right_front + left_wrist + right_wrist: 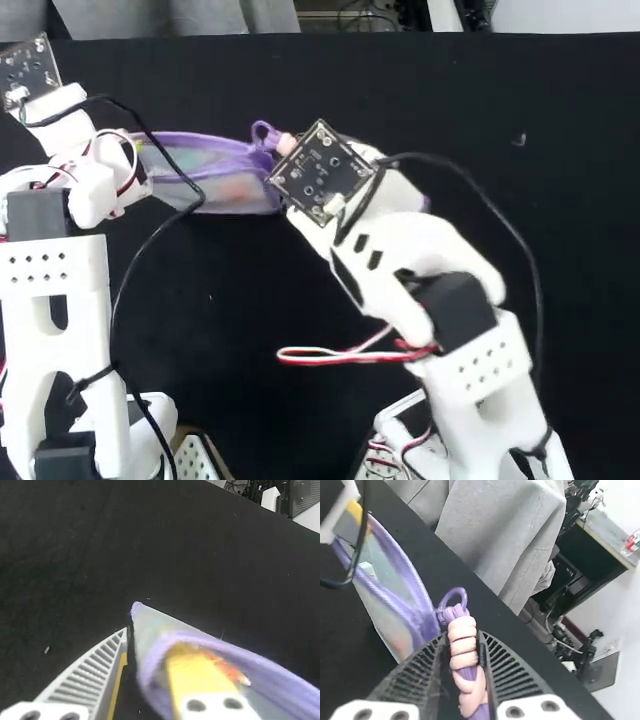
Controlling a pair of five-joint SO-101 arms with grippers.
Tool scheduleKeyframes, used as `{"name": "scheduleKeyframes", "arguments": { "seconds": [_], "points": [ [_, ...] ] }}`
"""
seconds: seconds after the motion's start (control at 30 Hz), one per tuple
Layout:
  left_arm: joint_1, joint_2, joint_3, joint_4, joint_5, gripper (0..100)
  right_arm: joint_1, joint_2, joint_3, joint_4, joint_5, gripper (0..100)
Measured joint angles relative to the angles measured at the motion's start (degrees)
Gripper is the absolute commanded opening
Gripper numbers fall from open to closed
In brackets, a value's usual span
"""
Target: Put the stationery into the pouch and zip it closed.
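The purple-trimmed pouch (215, 175), judged soft, light and floppy, is hanging stretched at the frame's upper left, the left claw (145, 655) opening at its end and the right claw (463, 640) clamping its knotted zip pull (464, 665), the best hold.

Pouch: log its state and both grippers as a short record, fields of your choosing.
pouch: purple-edged pouch with a clear wall, spanning between the two grippers over the black table
contents: coloured items show through the wall; which ones cannot be told
left gripper: left gripper opening at one end of the pouch
right gripper: right gripper shut on the zipper pull at the other end
zip: whether fully closed cannot be told
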Motion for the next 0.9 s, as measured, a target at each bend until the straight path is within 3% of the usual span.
{"name": "scheduleKeyframes", "arguments": {
  "seconds": [0.4,0.9],
  "points": [
    [0.0,0.1,-16.3,9.1,1.0,23,0.0,9.4,-11.3,4.6,1.7,1.7],
    [0.0,-2.1,-32.7,23.1,1.4,23,0.1,36.6,-51.8,24.2,-1.3,1.7]
  ]
}}
